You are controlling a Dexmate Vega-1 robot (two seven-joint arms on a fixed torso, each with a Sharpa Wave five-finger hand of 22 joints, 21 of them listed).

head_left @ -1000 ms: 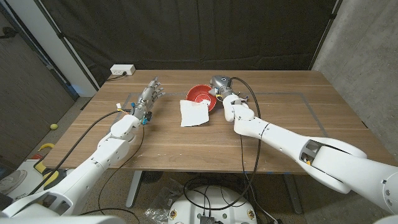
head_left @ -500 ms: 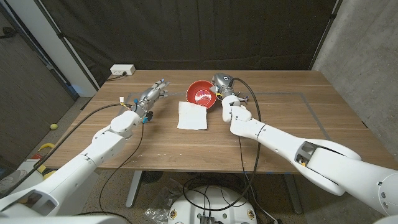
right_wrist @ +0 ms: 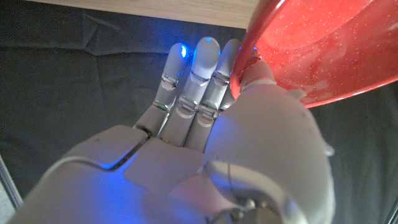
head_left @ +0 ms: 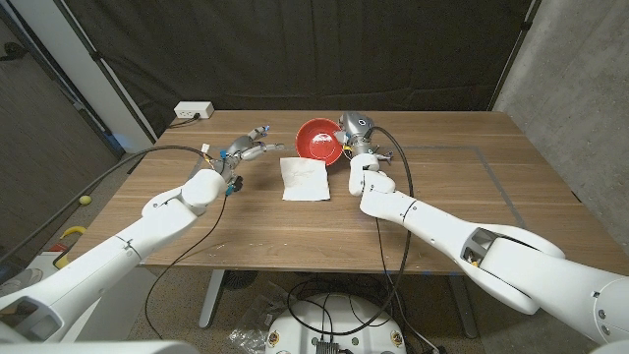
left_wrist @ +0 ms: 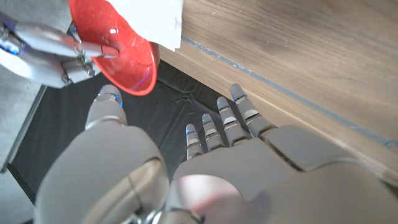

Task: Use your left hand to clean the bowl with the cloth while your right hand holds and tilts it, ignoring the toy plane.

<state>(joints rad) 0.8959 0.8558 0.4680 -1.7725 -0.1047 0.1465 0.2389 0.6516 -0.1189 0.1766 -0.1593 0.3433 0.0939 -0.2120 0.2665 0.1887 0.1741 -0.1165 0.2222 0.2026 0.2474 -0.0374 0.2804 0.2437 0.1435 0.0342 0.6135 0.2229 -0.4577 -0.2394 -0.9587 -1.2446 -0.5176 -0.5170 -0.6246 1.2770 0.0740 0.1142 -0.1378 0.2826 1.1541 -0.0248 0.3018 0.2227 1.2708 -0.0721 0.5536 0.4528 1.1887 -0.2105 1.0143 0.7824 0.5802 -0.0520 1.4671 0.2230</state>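
Since a second ago my right hand (head_left: 352,141) has tipped the bowl (head_left: 318,139) higher; its fingers pinch the rim. My left hand (head_left: 248,147), fingers spread and empty, hovers beside the cloth (head_left: 306,178) hanging over the bowl's rim. Risk: thin rim grip may slip during wiping.

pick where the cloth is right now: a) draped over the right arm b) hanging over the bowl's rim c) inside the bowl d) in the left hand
b: the cloth hangs over the bowl's rim, with the left hand empty and apart from it.
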